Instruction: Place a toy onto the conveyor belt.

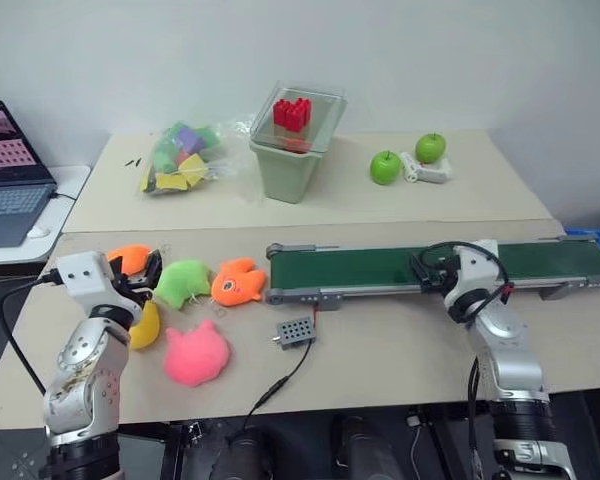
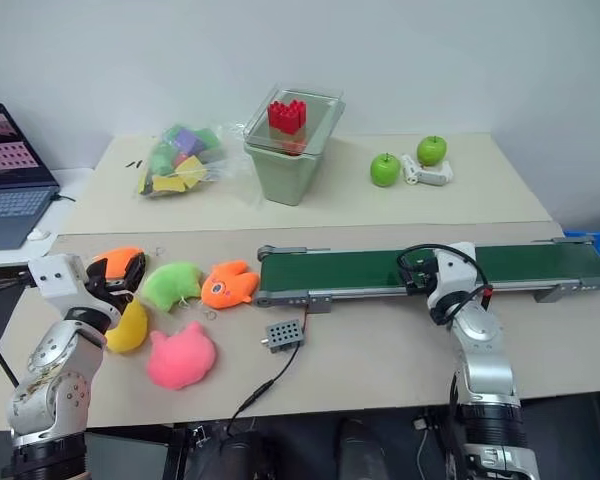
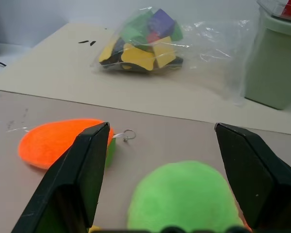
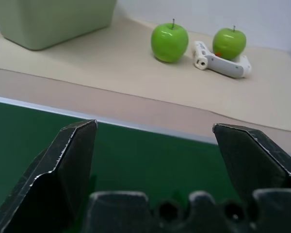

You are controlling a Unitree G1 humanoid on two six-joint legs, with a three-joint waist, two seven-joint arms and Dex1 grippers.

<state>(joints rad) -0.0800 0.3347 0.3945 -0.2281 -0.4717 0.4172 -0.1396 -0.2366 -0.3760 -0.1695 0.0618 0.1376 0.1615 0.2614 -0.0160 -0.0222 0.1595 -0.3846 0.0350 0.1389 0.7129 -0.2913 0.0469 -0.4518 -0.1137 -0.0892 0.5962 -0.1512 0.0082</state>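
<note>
Several plush toys lie at the table's front left: an orange one (image 1: 130,258), a green one (image 1: 183,282), an orange fish (image 1: 238,283), a pink one (image 1: 195,355) and a yellow one (image 1: 145,327). My left gripper (image 3: 161,127) is open just left of the green toy (image 3: 184,196), with the orange toy (image 3: 53,141) beside its one finger; nothing is held. The dark green conveyor belt (image 1: 380,268) runs across the right half of the table. Over its middle, my right gripper (image 4: 154,125) hangs open and empty above the belt surface (image 4: 136,160).
A small grey perforated box (image 1: 294,331) sits wired in front of the belt's left end. At the back stand a green bin with red blocks (image 1: 295,150), a bag of foam blocks (image 1: 180,155), two green apples (image 1: 385,167) and a white device (image 1: 425,170). A laptop (image 1: 5,175) sits far left.
</note>
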